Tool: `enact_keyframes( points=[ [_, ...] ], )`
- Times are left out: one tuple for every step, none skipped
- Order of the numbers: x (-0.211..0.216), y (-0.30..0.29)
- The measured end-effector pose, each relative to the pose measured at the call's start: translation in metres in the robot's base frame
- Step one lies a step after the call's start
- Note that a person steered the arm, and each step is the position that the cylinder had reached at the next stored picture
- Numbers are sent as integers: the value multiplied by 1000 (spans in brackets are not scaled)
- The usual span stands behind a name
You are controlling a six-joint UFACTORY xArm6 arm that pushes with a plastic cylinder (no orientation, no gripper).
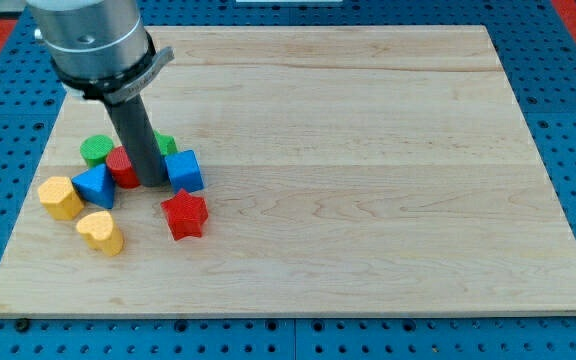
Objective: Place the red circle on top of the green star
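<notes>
The red circle [120, 168] lies at the board's left, partly hidden by my rod. The green star [167, 144] peeks out just behind the rod, up and to the right of the red circle; most of it is hidden. My tip [154, 183] rests on the board between the red circle on its left and a blue cube [184, 171] on its right, close to or touching both.
A green circle [95, 150] sits up-left of the red circle. A blue triangle [95, 186], a yellow hexagon [60, 197] and a yellow heart [101, 232] lie lower left. A red star [184, 214] lies below the tip. All rest on the wooden board [368, 180].
</notes>
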State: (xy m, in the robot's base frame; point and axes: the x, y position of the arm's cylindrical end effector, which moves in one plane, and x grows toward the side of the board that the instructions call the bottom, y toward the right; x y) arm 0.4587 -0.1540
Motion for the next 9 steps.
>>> enact_keyframes(
  points=[
    [-14, 9],
    [9, 36],
    [28, 15],
    [32, -7],
    [25, -28],
    [25, -52],
    [18, -37],
    [9, -40],
    [-4, -40]
  ],
)
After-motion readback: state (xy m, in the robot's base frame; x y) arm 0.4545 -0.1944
